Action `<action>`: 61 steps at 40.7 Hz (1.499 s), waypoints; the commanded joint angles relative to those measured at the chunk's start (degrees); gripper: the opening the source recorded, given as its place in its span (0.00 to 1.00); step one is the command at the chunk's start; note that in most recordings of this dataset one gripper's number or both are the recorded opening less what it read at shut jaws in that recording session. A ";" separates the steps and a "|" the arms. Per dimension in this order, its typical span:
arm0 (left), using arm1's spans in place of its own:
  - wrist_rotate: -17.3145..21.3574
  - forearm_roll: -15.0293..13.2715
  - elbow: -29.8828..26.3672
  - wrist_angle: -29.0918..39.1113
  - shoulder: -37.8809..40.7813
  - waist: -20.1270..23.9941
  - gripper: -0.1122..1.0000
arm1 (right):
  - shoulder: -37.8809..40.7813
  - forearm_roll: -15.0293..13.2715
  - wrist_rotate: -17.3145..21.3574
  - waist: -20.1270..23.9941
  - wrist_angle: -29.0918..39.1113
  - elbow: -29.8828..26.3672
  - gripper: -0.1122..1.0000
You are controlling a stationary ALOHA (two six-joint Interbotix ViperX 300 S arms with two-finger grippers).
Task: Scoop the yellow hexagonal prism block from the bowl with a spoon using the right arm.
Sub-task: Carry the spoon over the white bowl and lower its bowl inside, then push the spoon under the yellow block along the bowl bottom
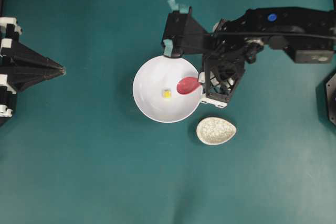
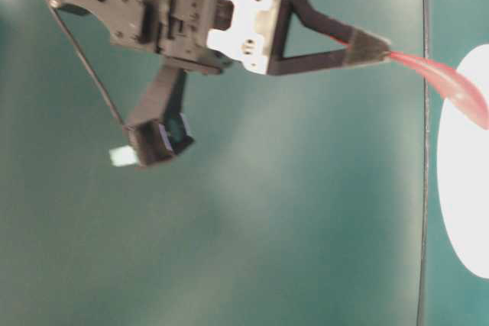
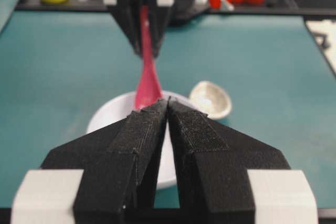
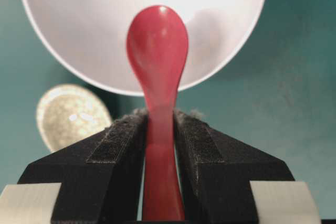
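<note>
The right gripper (image 4: 160, 124) has its fingers clamped on the spoon (image 4: 157, 51) handle, scoop poised over the bowl (image 1: 149, 106) just right of the yellow hexagonal prism block (image 1: 167, 94) — angled to slide under it. The left gripper (image 3: 168, 103), fingers together, idles far left.

From overhead I see the block (image 1: 167, 93) in the middle of the bowl (image 1: 149, 106), the spoon (image 1: 187, 85) over the bowl's right rim, a rest (image 1: 216, 130) just right and below the bowl, apart from it
</note>
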 commanded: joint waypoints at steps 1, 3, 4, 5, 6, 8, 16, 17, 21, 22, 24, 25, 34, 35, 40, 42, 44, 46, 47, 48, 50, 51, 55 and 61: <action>0.00 0.18 -1.49 -0.26 0.18 0.09 0.20 | 0.18 -0.09 0.00 -0.18 -0.97 -1.32 0.31; 0.00 0.18 -1.49 -0.26 0.18 0.00 0.20 | 0.70 -0.09 0.00 -0.18 -1.58 -1.32 0.31; 0.00 0.09 -1.49 -0.26 0.18 0.00 0.20 | 0.97 -0.09 0.00 -0.09 -2.02 -1.32 0.31; 0.00 0.18 -1.49 -0.18 0.18 0.09 0.20 | 1.23 -0.09 -0.09 -0.18 -2.46 -1.32 0.31; 0.00 0.18 -1.49 -0.26 0.18 0.00 0.20 | 1.32 -0.09 -0.09 -0.18 -2.81 -1.32 0.31; 0.00 0.18 -1.49 -0.09 0.18 0.09 0.20 | 1.58 -0.09 -0.09 -0.18 -3.43 -1.32 0.31; 0.00 0.18 -1.58 0.35 -0.26 0.09 0.20 | 2.29 -0.09 -0.09 -0.18 -4.83 -1.14 0.31; 0.00 0.18 -1.58 0.44 -0.35 0.00 0.20 | 2.37 -0.09 -0.09 -0.18 -4.92 -1.05 0.31; 0.00 0.18 -1.58 0.88 -0.62 0.00 0.20 | 2.90 -0.09 -0.09 -0.18 -5.01 -0.97 0.31; 0.00 0.18 -1.58 0.97 -0.70 0.09 0.20 | 3.08 -0.09 -0.09 -0.18 -5.01 -0.88 0.31; 0.00 0.18 -1.58 1.23 -0.79 0.09 0.20 | 3.34 -0.09 -0.09 -0.09 -5.01 -0.88 0.31; 0.00 0.18 -1.58 1.32 -0.79 0.00 0.20 | 3.52 0.00 -0.09 -0.09 -5.10 -0.88 0.31; 0.00 0.18 -1.67 1.49 -0.88 0.09 0.20 | 4.83 0.09 -0.18 -0.18 -7.47 -0.62 0.31; 0.00 0.18 -1.67 1.49 -0.88 0.09 0.20 | 5.01 0.18 -0.18 -0.09 -7.82 -0.62 0.31; 0.00 0.18 -1.67 1.49 -0.88 0.00 0.20 | 5.54 0.09 -0.26 0.00 -8.96 -0.62 0.31; 0.00 0.18 -1.67 1.49 -0.88 0.00 0.20 | 5.63 0.18 -0.26 0.18 -9.32 -0.62 0.31; 0.00 0.18 -1.58 1.49 -0.88 0.00 0.20 | 5.80 0.18 -0.26 0.26 -9.84 -0.53 0.31; 0.00 0.09 -1.58 1.49 -0.97 0.09 0.20 | 5.89 0.18 -0.26 0.35 -10.46 -0.53 0.31; 0.00 0.18 -1.67 1.49 -0.88 0.00 0.20 | 5.89 0.18 -0.26 0.44 -10.72 -0.53 0.31; 0.00 0.09 -1.67 1.49 -0.88 0.09 0.20 | 6.06 0.18 -0.26 0.44 -11.07 -0.53 0.31; 0.00 0.18 -1.58 1.49 -0.88 0.00 0.20 | 6.06 0.26 -0.26 0.62 -11.69 -0.53 0.31; 0.00 0.18 -1.67 1.49 -0.88 0.00 0.20 | 6.15 0.26 -0.26 0.62 -11.95 -0.53 0.31; 0.00 0.09 -1.67 1.49 -0.88 0.09 0.20 | 6.24 0.70 -0.26 0.79 -13.10 -0.53 0.31; 0.00 0.09 -1.67 1.49 -0.88 0.00 0.20 | 6.24 1.49 -0.18 0.97 -15.29 -0.53 0.31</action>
